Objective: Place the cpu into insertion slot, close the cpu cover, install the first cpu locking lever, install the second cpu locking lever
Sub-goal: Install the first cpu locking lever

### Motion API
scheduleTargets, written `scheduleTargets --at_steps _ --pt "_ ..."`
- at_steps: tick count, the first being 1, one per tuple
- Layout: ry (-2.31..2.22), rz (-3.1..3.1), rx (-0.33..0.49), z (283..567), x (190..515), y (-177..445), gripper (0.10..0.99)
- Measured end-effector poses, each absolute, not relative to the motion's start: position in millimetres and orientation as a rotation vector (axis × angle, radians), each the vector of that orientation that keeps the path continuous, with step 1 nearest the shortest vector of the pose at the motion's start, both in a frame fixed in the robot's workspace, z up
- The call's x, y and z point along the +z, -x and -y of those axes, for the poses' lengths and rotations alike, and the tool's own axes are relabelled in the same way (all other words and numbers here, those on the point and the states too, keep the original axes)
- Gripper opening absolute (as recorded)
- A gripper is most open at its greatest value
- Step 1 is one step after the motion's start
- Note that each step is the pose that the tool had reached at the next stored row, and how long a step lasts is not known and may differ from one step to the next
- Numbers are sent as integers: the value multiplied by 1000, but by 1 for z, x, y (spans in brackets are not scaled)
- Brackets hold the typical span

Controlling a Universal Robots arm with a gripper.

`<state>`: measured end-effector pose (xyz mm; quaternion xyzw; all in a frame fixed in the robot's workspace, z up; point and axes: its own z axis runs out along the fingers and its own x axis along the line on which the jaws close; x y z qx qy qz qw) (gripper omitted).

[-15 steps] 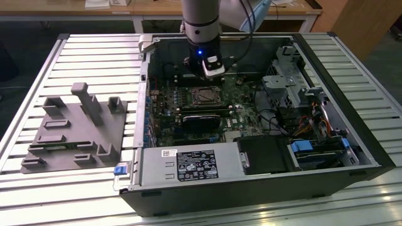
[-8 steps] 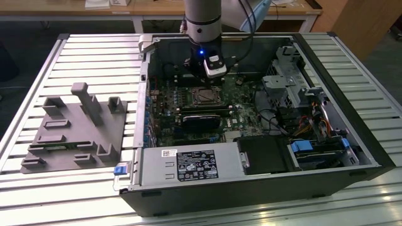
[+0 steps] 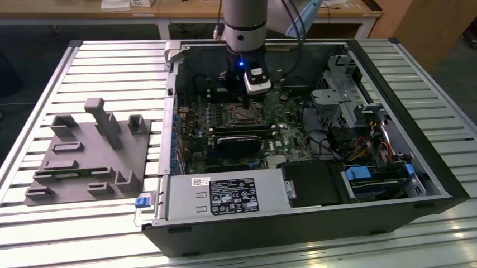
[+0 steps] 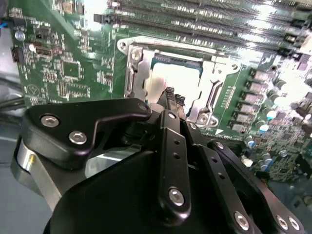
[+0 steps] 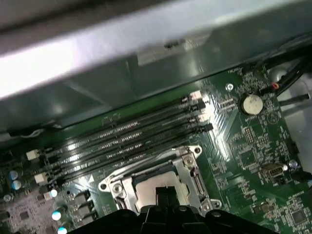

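Black gripper (image 4: 171, 100) linkages and bolted plates sit closest to my second wrist camera, and beyond them two slim fingertips (image 4: 170, 92) stand pressed together, closed on nothing that I can make out. They hang right over the pale grey-silver square cpu (image 4: 175, 78), which lies flat in the square insertion slot (image 4: 130, 80) with its silvery metal rim, set into the green circuit board (image 4: 63, 73). I cannot tell whether the tips touch the chip's top or stop just above it.

From my first wrist camera I see the same closed fingertips (image 5: 165, 194) over the chip (image 5: 146, 189), with the thin silvery cpu cover (image 5: 191, 176) lying down around it as a frame, the chip showing through its central window. Whether any locking lever is latched I cannot tell.

Just beside the socket run four long black memory slots (image 5: 122, 139), parallel to one another. Farther along the board sits a round silver coin battery (image 5: 250, 103).

In the exterior view, I see the grey robot arm (image 3: 244, 25) reaching straight down into an open black computer case (image 3: 298, 223) lying on its side, the gripper (image 3: 249, 103) just above the socket (image 3: 243, 113). The case rests on a table of silvery slats (image 3: 111, 56). A grey plastic fixture (image 3: 93, 151) with upright posts stands on the table at the exterior view's left, well apart from the arm.
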<state>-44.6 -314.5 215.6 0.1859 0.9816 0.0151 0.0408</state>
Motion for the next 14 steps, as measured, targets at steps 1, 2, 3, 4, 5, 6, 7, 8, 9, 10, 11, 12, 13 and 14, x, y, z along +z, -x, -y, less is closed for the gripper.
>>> scheduleTargets --at_steps 1,2,3,4,5,6,7,8,9,10,11,12,13,14 --pt "-570 -3008 46 316 215 44 106" --pt "-571 -3010 45 318 215 44 106" --pt "-571 -3012 45 319 215 44 106" --pt "-572 -3013 44 320 215 44 106" --pt "-572 -3015 44 321 215 44 106" --pt "-573 -3015 44 321 215 44 106" --pt "-573 -3015 44 321 215 44 106" --pt "-573 -3016 44 321 215 44 106" --pt "-573 -3016 43 321 215 44 106" --pt "-573 -3016 43 321 215 44 106" --pt "-573 -3016 44 321 215 44 106" --pt "-573 -3016 44 321 215 44 106" --pt "-573 -3016 43 321 215 44 106" --pt "-573 -3016 43 321 216 44 106"
